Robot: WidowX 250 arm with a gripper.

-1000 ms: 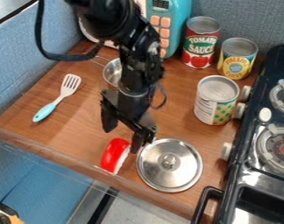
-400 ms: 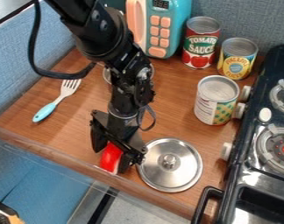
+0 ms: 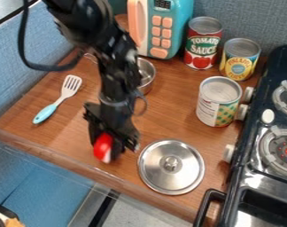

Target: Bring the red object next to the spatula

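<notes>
The black gripper (image 3: 109, 144) hangs over the front left part of the wooden counter, shut on the red object (image 3: 102, 147). That object sits between the fingers, tilted, with a bit of its white side showing low down; it looks lifted off the counter. To the left and farther back lies the spatula (image 3: 57, 98), its turquoise handle toward the front left and its white slotted head toward the back.
A metal lid (image 3: 171, 167) lies right of the gripper. Behind the arm stands a metal pot (image 3: 146, 73). Cans (image 3: 219, 101) and a toy microwave (image 3: 160, 29) are farther back, the stove (image 3: 266, 142) at right. The counter's front edge (image 3: 63, 160) runs close by.
The gripper came down around the red object and closed on it. Both have since moved up and slightly left, away from the front edge and the lid.
</notes>
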